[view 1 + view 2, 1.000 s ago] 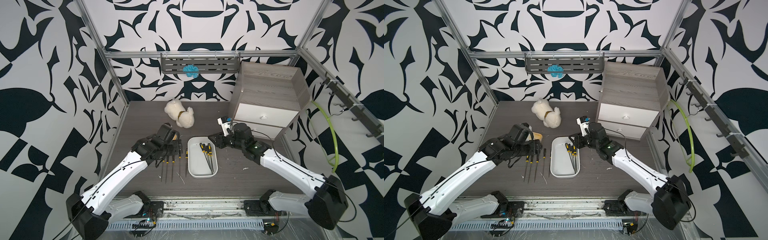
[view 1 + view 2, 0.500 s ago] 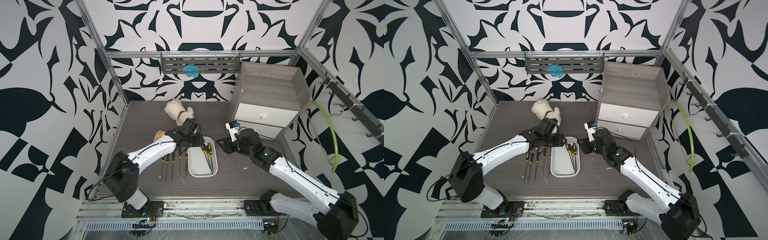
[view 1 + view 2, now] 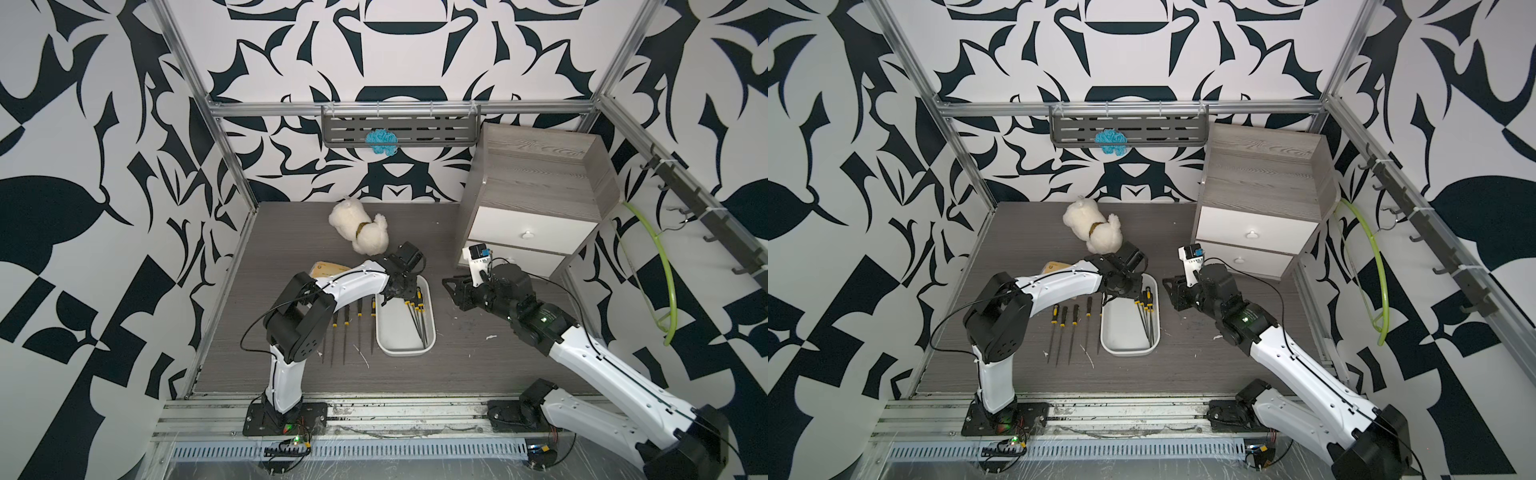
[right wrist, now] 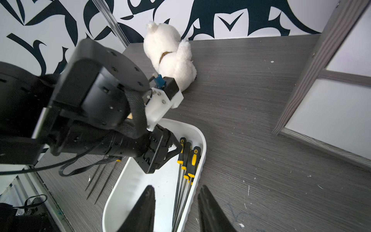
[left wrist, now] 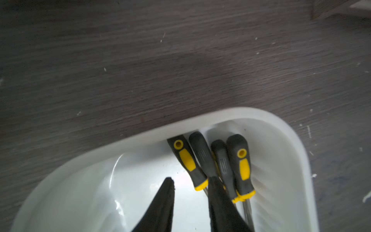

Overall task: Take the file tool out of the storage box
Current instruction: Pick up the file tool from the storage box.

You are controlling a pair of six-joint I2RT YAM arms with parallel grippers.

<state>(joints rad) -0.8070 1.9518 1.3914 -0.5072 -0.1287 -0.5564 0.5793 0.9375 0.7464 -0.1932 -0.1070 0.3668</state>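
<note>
Left gripper [image 5: 190, 179], jaws partly apart, straddles one file handle [image 5: 187, 162] in the storage box [image 5: 140, 136] far right corner; right gripper [image 4: 176, 187] hangs parted nearby.

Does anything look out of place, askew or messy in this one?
Only minor things. White scraps litter the tabletop, and the files in the storage box lie bunched and overlapping against one long wall. Nothing looks damaged.

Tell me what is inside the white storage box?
Four files with black-and-yellow handles lie along one wall of the storage box. The left gripper reaches in; one finger covers part of their handles.
</note>
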